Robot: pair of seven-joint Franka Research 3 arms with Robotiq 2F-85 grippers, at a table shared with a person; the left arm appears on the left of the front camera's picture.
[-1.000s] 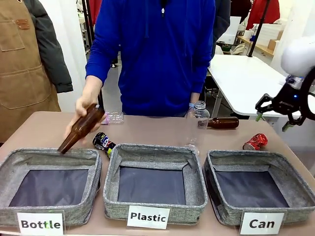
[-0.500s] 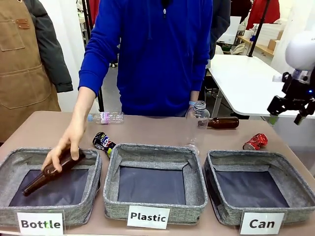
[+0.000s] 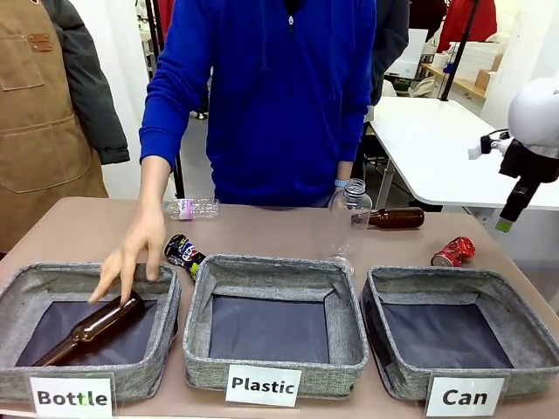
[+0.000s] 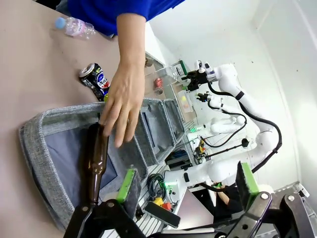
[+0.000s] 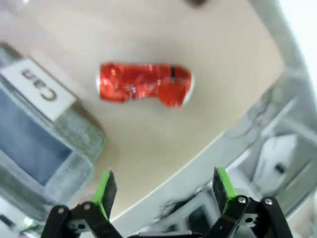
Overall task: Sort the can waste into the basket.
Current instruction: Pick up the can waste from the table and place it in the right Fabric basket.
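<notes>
The red can [image 3: 452,252] is seen lying on its side on the table [image 3: 262,231], just behind the far right corner of the basket [image 3: 434,284], which is marked by a white "Can" label [image 3: 465,397]. The dark can [image 3: 184,253] is found on the table as well, well apart from that basket. It lies just beside the far left corner of the middle basket [image 3: 275,266], which is labelled "Plastic".

The right gripper [image 3: 505,223] is held in the air above and to the right of the red can, clear of it. In the right wrist view its jaws are spread wide with nothing held between them. The red can [image 5: 143,83] is seen beyond the fingers, near a corner of the basket [image 5: 74,144].

The left gripper [image 4: 188,183] is likewise spread open and nothing is grasped. Beyond it the "Bottle" basket [image 4: 34,144] is seen, with a brown bottle [image 4: 96,158] laid slantwise inside. A person's hand [image 4: 121,106] is held over the bottle's thick end; whether it is touched cannot be told.
</notes>
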